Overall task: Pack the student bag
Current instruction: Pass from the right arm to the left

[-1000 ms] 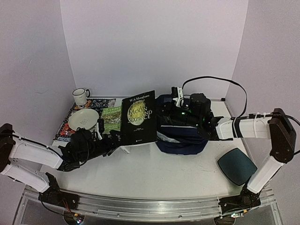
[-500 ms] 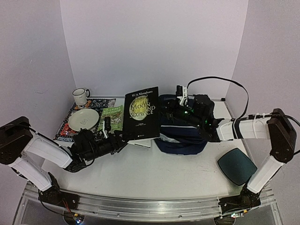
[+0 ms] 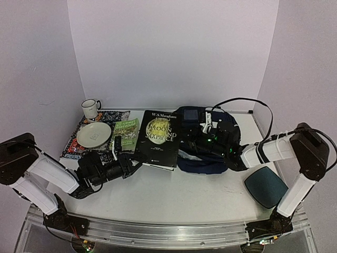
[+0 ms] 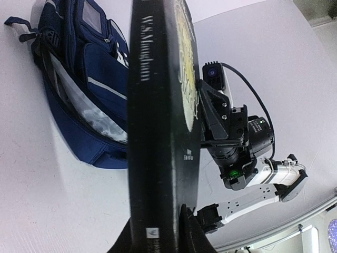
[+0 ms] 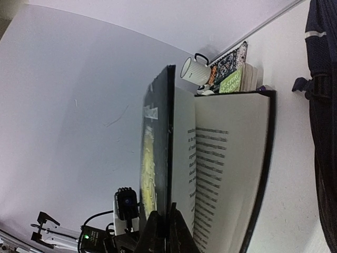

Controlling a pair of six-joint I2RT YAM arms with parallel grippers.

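The student bag (image 3: 204, 159), a navy backpack with white piping, lies at centre right with its top open; in the left wrist view the student bag (image 4: 87, 79) shows a pale lining. A black hardback book (image 3: 161, 138) is held up by both my grippers. My left gripper (image 3: 136, 161) is shut on the book's lower spine edge; the spine (image 4: 152, 132) runs between its fingers (image 4: 190, 232). My right gripper (image 3: 185, 141) is shut on the book's front cover (image 5: 157, 158), which stands apart from the printed pages (image 5: 226, 158).
At the back left a patterned mat (image 3: 113, 115) carries a white mug (image 3: 90, 108), a saucer (image 3: 93, 134) and a green book (image 3: 125, 132). A dark teal pad (image 3: 266, 186) lies at the front right beside the right arm. Walls close off the back and both sides.
The book has tipped from upright to leaning back. The left gripper has closed on its lower edge. The right arm has dropped lower over the bag.
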